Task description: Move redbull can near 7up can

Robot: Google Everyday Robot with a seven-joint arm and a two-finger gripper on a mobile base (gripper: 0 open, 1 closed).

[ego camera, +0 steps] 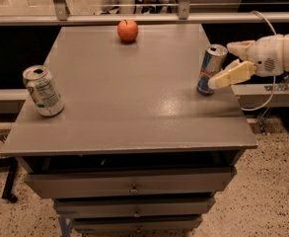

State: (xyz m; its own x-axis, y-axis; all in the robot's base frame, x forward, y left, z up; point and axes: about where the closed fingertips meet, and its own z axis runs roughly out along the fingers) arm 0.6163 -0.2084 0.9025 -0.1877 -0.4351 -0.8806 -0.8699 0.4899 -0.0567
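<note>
End effector (220,66) spread, flanking redbull can (208,63), 7up can (43,91) well apart

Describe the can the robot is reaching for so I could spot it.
On the grey cabinet top, look near its right edge, where the robot's white gripper sits with jaws open. Right at it stands the blue-and-silver can, slimmer and taller than the white-and-green can at the left edge.

The redbull can's (209,63) right side was partly covered by the near finger (233,74) of the gripper (220,65), at the right; its arm (288,53) was cut off there.
</note>
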